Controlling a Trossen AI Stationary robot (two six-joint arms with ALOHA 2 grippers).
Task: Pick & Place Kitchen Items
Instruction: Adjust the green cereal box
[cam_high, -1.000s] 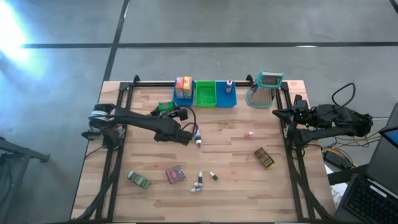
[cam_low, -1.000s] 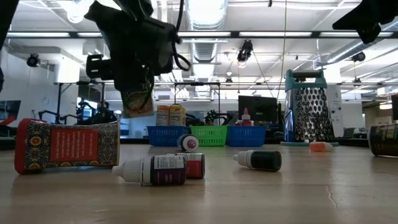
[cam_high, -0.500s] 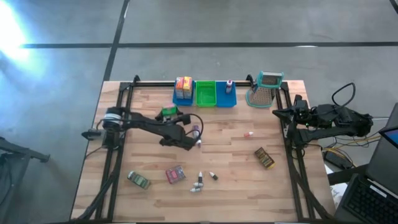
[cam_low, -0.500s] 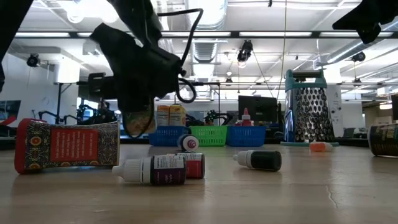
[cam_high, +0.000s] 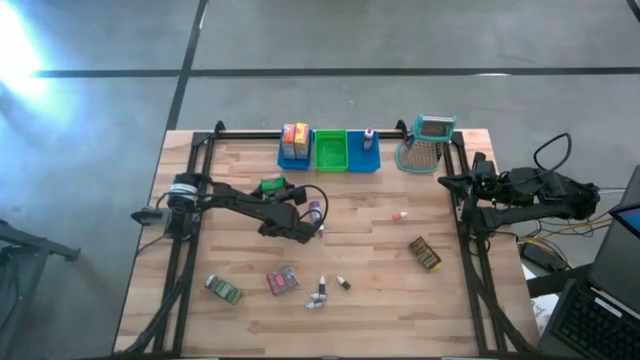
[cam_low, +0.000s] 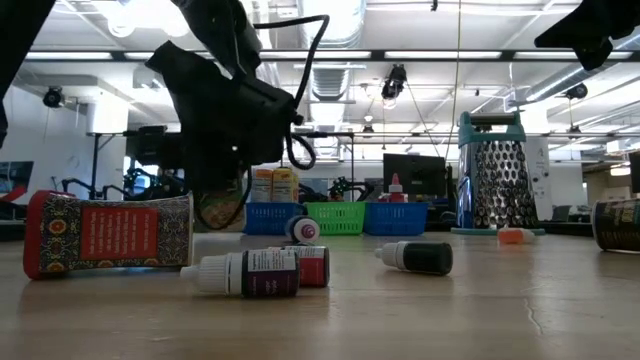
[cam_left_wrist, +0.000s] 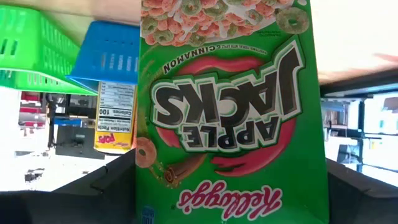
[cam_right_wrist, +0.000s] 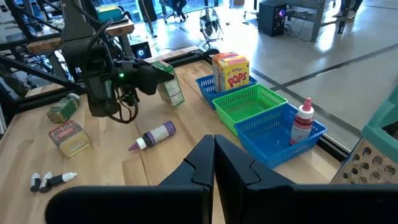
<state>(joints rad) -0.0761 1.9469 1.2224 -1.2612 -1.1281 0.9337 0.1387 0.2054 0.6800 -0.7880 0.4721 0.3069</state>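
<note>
Left gripper (cam_high: 272, 190) clamped on a green cereal box (cam_left_wrist: 230, 106), held above the table (cam_high: 370, 290) around mid-left. A purple bottle (cam_high: 314, 212) lies just at its 3 o'clock. At 1 o'clock from it, along the far edge: blue bin (cam_high: 296, 158) with a yellow box (cam_high: 295, 136), green bin (cam_high: 331, 150), a second blue bin (cam_high: 365, 160) with a red bottle (cam_high: 368, 136), then the grater (cam_high: 426, 145). Small bottles (cam_high: 322, 290), red packet (cam_high: 282, 281) at 6 o'clock. Right gripper (cam_right_wrist: 214, 163) fully closed, holding nothing, parked at the right edge.

A lab hall: concrete floor (cam_high: 400, 40), ceiling strip lights (cam_low: 330, 15), equipment benches (cam_right_wrist: 298, 12).
</note>
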